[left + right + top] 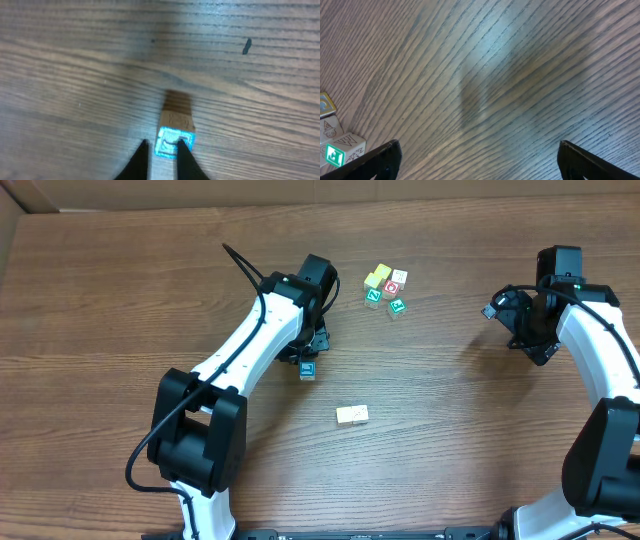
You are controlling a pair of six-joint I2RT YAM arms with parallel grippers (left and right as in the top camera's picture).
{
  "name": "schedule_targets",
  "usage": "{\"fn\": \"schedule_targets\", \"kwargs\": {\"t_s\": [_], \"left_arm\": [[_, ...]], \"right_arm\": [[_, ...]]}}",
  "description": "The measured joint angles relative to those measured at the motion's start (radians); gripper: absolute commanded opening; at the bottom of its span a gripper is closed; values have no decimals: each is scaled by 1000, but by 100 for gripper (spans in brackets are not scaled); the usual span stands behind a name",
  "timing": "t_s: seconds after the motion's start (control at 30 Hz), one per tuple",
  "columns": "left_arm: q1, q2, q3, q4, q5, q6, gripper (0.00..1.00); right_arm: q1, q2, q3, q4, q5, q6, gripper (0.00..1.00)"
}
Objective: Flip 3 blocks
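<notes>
left gripper (163, 146): jaws nearly together, thin gap; one fingertip (184, 152) on blue-framed block (172, 137); gripped or not, can't tell
right gripper (480, 162): wide open, empty, over table (520, 75)
blue-framed block: above table, at l. tips
two pale blocks (352, 415): touching, well apart from both grippers

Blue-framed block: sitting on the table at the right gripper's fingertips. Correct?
No. The blue-framed block is above the table at the left gripper's fingertips, not the right's. The left wrist view shows it. The right gripper stands open with nothing between its fingers.
</notes>
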State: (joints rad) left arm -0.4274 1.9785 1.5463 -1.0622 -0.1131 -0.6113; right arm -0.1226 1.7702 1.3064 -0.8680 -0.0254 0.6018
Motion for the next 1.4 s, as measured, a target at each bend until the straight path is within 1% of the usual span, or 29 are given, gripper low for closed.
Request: {"fn": "schedule_targets", "kwargs": {"t_s": [0.1,0.3,0.57,0.77,0.9,1.2,1.4], "left_arm": [[3,0,-4,34,-5,2,4],[4,0,-14,91,-13,42,4],[4,0,-129,188,-19,60,4],[5,0,-167,237,35,103,4],[5,0,-167,217,84,126,4],[5,0,-169,65,188,145,4],[5,0,-169,33,299,145,4]], "right_arm": [[0,0,0,0,0,0,100],[0,0,0,0,0,0,100],[0,0,0,-1,0,-1,100],[0,0,0,0,0,0,100],[0,0,0,0,0,0,100],[0,0,0,0,0,0,100],[0,0,0,0,0,0,100]]}}
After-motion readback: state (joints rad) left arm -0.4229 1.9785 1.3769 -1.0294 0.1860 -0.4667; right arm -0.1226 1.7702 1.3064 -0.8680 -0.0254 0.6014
